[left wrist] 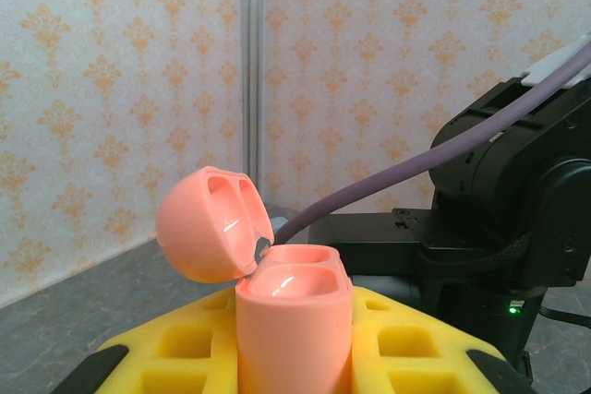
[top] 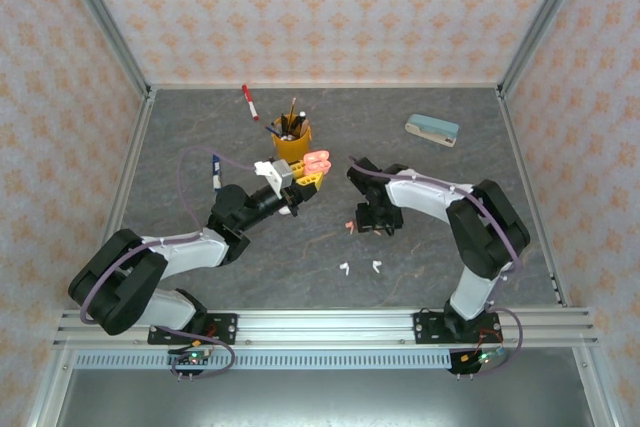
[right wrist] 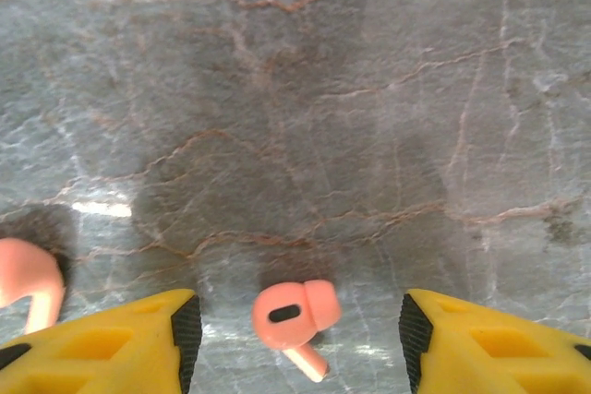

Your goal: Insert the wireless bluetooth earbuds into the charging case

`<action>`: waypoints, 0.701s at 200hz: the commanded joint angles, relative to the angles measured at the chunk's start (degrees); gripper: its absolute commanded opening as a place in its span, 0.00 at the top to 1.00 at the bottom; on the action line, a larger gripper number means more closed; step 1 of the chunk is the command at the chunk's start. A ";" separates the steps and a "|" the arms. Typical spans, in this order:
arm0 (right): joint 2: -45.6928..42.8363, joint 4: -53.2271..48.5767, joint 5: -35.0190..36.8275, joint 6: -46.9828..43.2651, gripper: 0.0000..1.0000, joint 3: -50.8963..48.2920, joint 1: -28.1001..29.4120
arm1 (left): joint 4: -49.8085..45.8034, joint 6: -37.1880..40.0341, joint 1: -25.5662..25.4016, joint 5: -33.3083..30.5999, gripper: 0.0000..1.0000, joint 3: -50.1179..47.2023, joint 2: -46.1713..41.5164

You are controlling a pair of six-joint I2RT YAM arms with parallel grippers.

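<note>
Pink case (left wrist: 294,329) gripped high in left fingers (left wrist: 185,350); right fingers (right wrist: 111,340) low, apart over earbud (right wrist: 294,314)

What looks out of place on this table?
Two white earbuds and two pink earbuds lie loose on the table, the pink ones by the right gripper. Their pink case is held open in the left gripper. A red pen lies outside the yellow cup.
</note>
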 commanded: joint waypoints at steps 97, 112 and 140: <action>2.37 2.66 -3.09 -1.21 0.49 0.67 -2.52 | -0.35 0.82 0.08 0.09 1.00 1.53 -0.23; 2.43 2.85 -3.16 -1.12 0.51 0.40 -2.51 | -0.37 0.79 0.13 0.22 1.00 1.66 -0.23; 2.28 3.05 -3.19 -1.01 0.56 0.14 -2.62 | -0.50 0.60 0.11 0.39 1.00 1.88 0.03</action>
